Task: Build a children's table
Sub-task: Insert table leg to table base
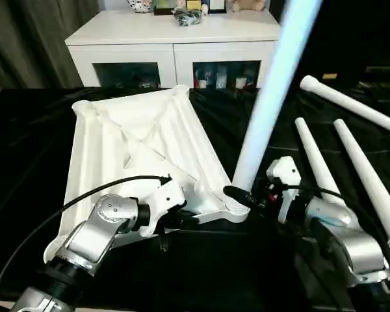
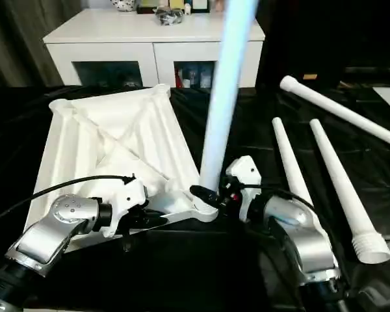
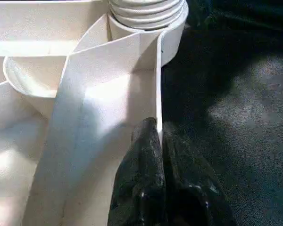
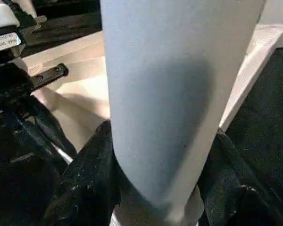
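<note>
Right end effector (image 2: 208,194) clamped around upright leg (image 1: 268,110) seated in near corner socket (image 3: 148,19); left end effector (image 3: 159,136) pinching tabletop rim (image 3: 157,84). Risk: cross-threading if tilted, or tabletop (image 1: 140,140) sliding on black cloth (image 1: 247,273).

White tabletop (image 1: 140,146) with ribbed X-pattern underside, centre left; white legs (image 1: 370,182) at right; glossy black surface (image 1: 26,149); white cabinet (image 1: 175,39) at top; silver forearms.
</note>
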